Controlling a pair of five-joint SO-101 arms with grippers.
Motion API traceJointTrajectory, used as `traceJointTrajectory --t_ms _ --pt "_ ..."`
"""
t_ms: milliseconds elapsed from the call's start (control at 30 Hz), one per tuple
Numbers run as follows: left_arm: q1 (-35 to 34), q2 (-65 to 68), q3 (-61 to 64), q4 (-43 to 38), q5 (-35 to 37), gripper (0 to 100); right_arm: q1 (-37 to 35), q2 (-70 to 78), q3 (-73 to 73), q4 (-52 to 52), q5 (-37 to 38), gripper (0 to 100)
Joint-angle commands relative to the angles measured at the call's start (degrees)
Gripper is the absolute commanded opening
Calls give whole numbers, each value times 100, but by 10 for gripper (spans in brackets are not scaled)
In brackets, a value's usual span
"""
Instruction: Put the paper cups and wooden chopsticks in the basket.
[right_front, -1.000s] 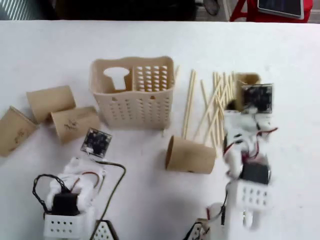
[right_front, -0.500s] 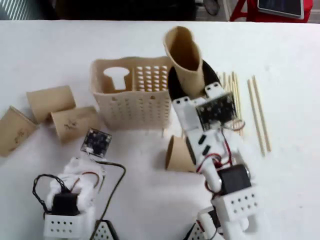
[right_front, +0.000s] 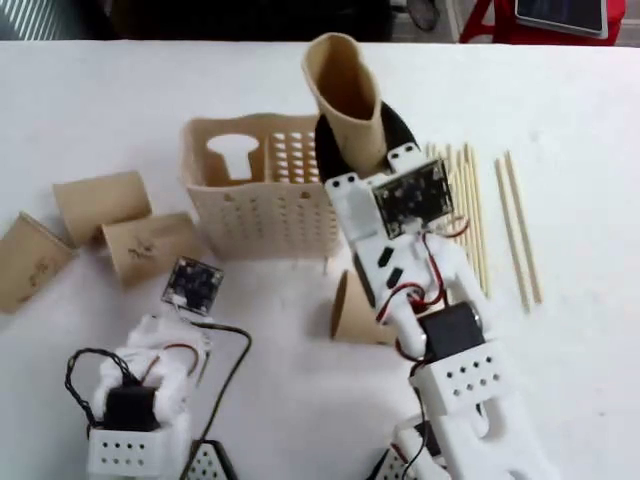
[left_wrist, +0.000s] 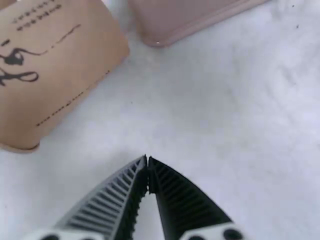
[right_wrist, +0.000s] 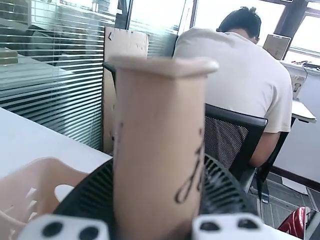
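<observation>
My right gripper (right_front: 360, 140) is shut on an upright tan paper cup (right_front: 345, 95), held above the right end of the beige slotted basket (right_front: 265, 185). The right wrist view has that cup (right_wrist: 157, 145) squeezed between the black jaws, with the basket's rim (right_wrist: 30, 190) below. Another cup (right_front: 350, 308) lies on its side, half hidden under the right arm. Three cups (right_front: 100, 203) (right_front: 150, 245) (right_front: 30, 262) lie left of the basket. Wooden chopsticks (right_front: 470, 210) lie right of the arm. My left gripper (left_wrist: 148, 172) is shut and empty, just short of a printed cup (left_wrist: 50, 70).
Two separate chopsticks (right_front: 520, 225) lie farther right. The left arm's base (right_front: 130, 400) sits at the table's front left with a loose black cable (right_front: 235, 370). The basket's bottom corner (left_wrist: 185, 17) is in the left wrist view.
The right arm lifted the cup from the chopstick pile at the right, swung left and now holds it upright nearer the basket. The left arm has not moved.
</observation>
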Motion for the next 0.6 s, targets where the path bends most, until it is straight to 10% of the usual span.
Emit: traceJointTrajectory --t_ms 0,233,567 --pt "57 -40 -9 35 -18 24 31 -13 -316 -154 -62 16" --pt "57 -40 -9 35 -18 24 954 -523 -123 251 -1090 17" --pt "57 -40 -9 35 -18 24 505 -620 -105 462 -1108 17"
